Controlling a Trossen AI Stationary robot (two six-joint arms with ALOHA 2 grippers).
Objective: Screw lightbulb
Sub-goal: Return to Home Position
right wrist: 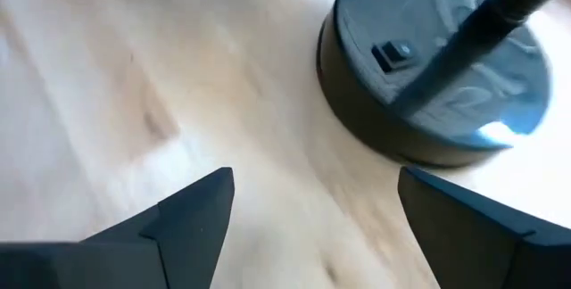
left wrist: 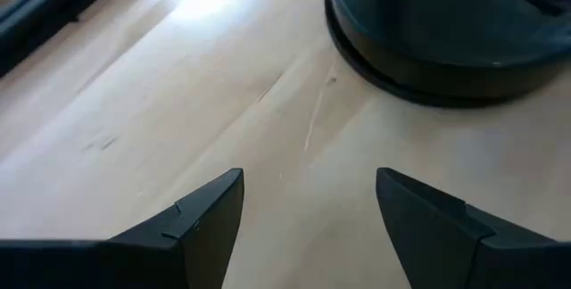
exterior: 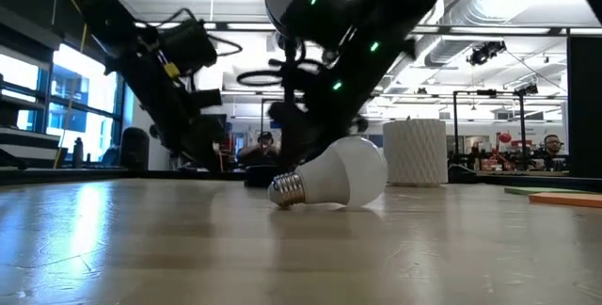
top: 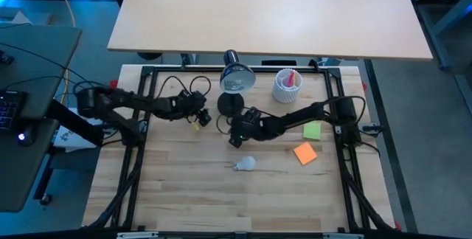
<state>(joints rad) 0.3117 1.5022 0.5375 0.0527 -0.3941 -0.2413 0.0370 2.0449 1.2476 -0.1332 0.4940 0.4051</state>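
Fingers (left wrist: 210,222) apart; lightbulb (top: 245,164) sideways, base left.

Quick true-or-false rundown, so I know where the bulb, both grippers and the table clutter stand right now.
1. The lightbulb lies on its side on the table, held by neither gripper. True.
2. The right gripper is shut on the lightbulb. False: it is open and empty, near the lamp's base.
3. The left gripper is open. True.
4. The orange note lies on top of the green note. False: they lie side by side, not stacked.
5. The white ribbed cup stands beside the lamp's shade. True.
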